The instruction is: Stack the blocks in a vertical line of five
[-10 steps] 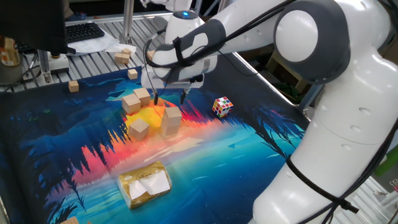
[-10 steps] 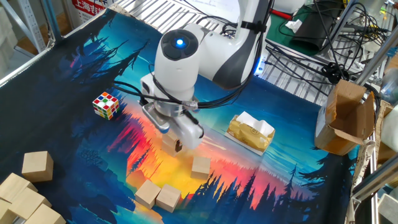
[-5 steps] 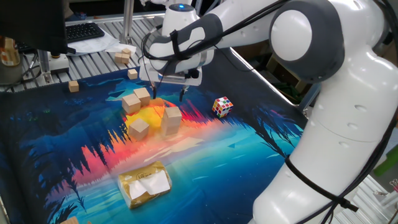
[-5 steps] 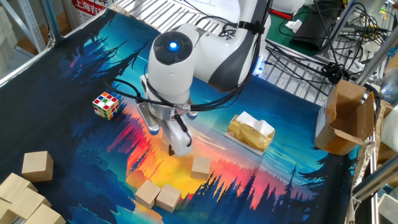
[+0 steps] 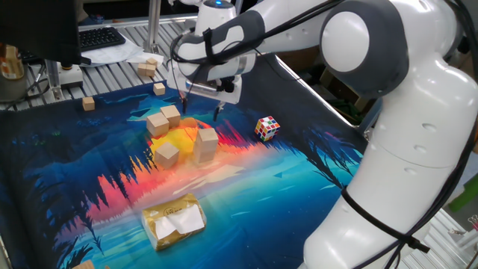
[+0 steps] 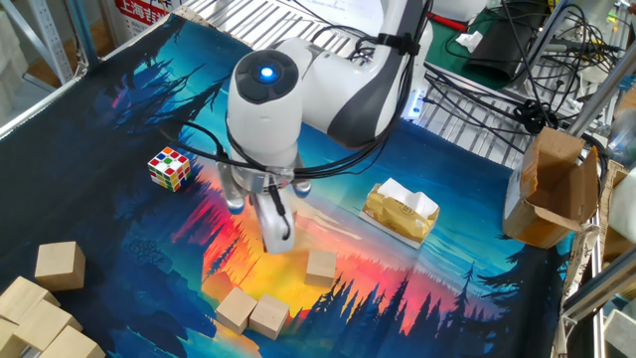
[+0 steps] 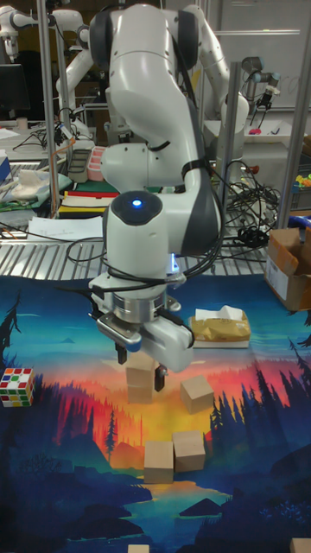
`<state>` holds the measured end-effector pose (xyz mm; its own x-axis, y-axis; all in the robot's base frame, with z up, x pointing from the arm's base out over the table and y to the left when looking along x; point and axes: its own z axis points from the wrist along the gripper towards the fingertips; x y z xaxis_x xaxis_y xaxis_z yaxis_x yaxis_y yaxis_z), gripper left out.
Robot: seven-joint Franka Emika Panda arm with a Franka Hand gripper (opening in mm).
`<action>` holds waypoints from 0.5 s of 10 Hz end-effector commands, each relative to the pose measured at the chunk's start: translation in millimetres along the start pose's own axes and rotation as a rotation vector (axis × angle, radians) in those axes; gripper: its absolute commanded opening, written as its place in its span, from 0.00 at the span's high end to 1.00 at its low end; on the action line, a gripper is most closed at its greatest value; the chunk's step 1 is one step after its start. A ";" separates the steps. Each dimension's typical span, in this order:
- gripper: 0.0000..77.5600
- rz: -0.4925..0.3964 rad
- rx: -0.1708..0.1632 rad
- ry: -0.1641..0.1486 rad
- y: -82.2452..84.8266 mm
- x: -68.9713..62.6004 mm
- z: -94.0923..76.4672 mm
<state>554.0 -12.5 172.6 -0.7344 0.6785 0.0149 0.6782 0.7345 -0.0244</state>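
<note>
A short stack of blocks [image 5: 205, 146], seemingly two high, stands mid-mat on the orange patch. My gripper [image 5: 201, 106] hangs open and empty just above it, a finger on either side. In the tall view the gripper [image 7: 140, 367] covers the top of the stack [image 7: 136, 390]. A single block [image 5: 166, 154] lies left of the stack. Two more blocks [image 5: 158, 123] [image 5: 172, 114] sit touching each other behind it. The other fixed view shows the single block [image 6: 320, 266] and the pair [image 6: 236, 308] [image 6: 269, 316], while the arm hides the stack.
A multicoloured puzzle cube [image 5: 267, 128] sits right of the stack. A gold packet [image 5: 174, 220] lies near the mat's front edge. Much smaller tan cubes [image 5: 89, 103] [image 5: 158, 88] rest at the mat's far side. A cardboard box [image 6: 552, 189] stands on the mat's edge.
The open gripper has turned at the stack's top. The blocks have not moved.
</note>
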 end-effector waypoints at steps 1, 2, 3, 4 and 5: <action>0.00 0.371 -0.108 0.063 17.8 -12.4 -12.5; 0.00 0.389 -0.119 0.057 19.2 -11.7 -11.4; 0.00 0.398 -0.126 0.052 20.1 -11.4 -10.4; 0.00 0.418 -0.139 0.041 22.9 -11.4 -7.3; 0.00 0.427 -0.144 0.036 24.3 -11.7 -5.6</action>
<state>565.2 -9.1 176.6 -0.5683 0.8215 0.0471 0.8228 0.5677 0.0270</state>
